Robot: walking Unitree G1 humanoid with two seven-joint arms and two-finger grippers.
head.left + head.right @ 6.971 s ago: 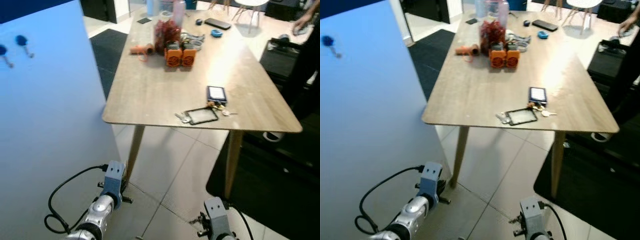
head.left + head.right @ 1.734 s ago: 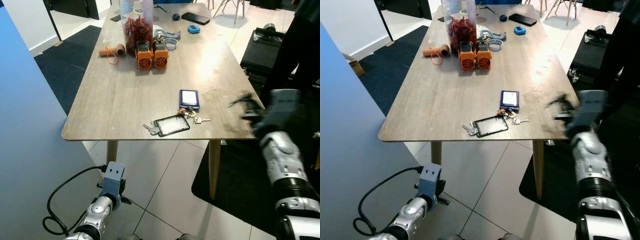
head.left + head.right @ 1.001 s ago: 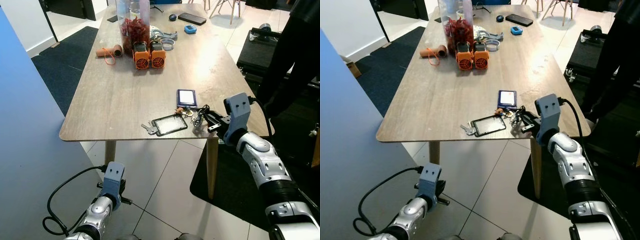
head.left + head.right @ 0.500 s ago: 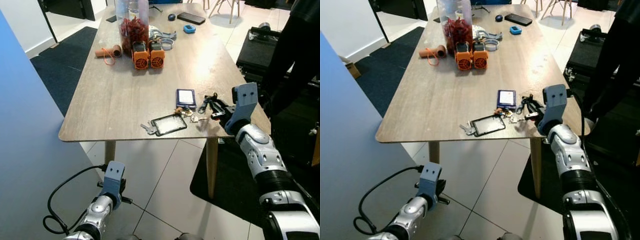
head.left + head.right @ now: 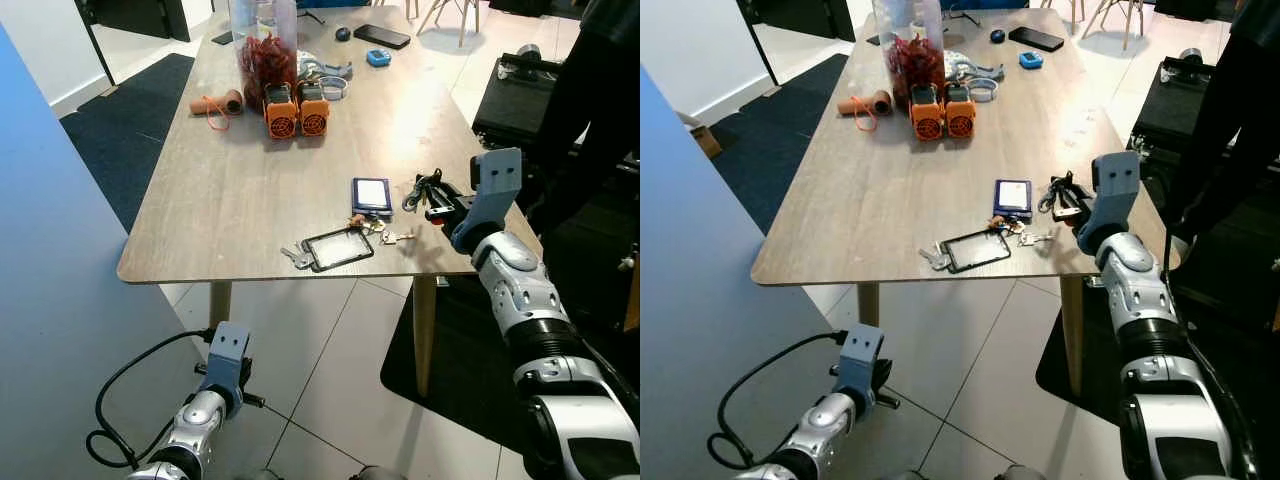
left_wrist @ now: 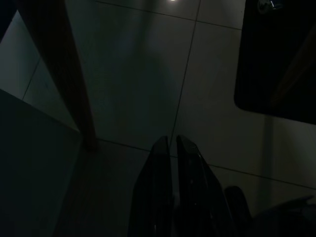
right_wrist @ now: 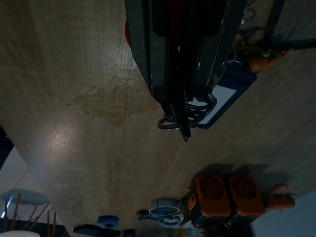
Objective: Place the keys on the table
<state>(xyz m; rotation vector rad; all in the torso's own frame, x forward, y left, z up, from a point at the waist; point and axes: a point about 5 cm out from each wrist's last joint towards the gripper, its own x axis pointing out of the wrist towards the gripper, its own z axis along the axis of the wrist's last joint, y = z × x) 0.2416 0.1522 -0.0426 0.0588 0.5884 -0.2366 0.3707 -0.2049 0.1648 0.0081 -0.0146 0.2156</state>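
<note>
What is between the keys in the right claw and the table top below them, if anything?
Nothing visible. The right claw holds the keys just above bare wood of the table, beside the blue card. The card, and the other keys near the table's edge, lie to one side, not beneath.

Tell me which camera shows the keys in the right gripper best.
The right wrist view: the keys hang close up, clamped between the right gripper's fingers above the table. Both eye views show them small, as a dark bunch beside the blue card. The left wrist view shows dark floor.
</note>
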